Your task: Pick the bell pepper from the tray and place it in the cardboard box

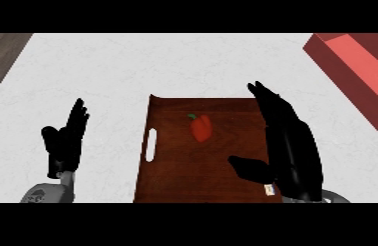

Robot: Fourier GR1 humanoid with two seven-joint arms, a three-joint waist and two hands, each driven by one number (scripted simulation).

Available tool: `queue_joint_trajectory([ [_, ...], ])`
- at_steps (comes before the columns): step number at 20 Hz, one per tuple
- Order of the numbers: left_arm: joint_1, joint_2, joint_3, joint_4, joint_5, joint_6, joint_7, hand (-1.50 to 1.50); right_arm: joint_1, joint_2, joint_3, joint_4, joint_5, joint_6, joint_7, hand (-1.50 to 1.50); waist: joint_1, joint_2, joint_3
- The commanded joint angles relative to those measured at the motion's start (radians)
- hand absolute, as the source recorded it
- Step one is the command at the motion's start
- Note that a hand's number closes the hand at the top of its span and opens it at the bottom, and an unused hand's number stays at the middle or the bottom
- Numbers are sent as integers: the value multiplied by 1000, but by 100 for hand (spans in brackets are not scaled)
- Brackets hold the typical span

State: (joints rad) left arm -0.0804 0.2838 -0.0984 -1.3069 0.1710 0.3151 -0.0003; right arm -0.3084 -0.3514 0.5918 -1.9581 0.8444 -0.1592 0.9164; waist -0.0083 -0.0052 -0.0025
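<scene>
Head view showed the red bell pepper (201, 128) lying ungrasped on the dark wooden tray (170, 180), the right hand (291, 150) near it with fingers straight and wide, the reddish cardboard box (351, 65) well apart, the left hand (66, 145) resting open, neither pick nor placement yet done.

A red bell pepper (201, 128) lies on a dark wooden tray (173, 182) on the white surface (111, 75). The right hand (284, 145) hangs over the tray's right side, fingers straight, apart from the pepper. The left hand (65, 142) rests open left of the tray. A red cardboard box (347, 65) sits at upper right.
</scene>
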Motion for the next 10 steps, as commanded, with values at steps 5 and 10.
queue_joint_trajectory([
  [5,21,5,-2,-34,-7,-24,18,0,-207,125,-29,1,-95,396,281,-150,19,2,1],
  [10,-22,-39,-10,20,-33,-2,-3,0,-218,212,2,113,-75,432,309,-150,10,4,1],
])
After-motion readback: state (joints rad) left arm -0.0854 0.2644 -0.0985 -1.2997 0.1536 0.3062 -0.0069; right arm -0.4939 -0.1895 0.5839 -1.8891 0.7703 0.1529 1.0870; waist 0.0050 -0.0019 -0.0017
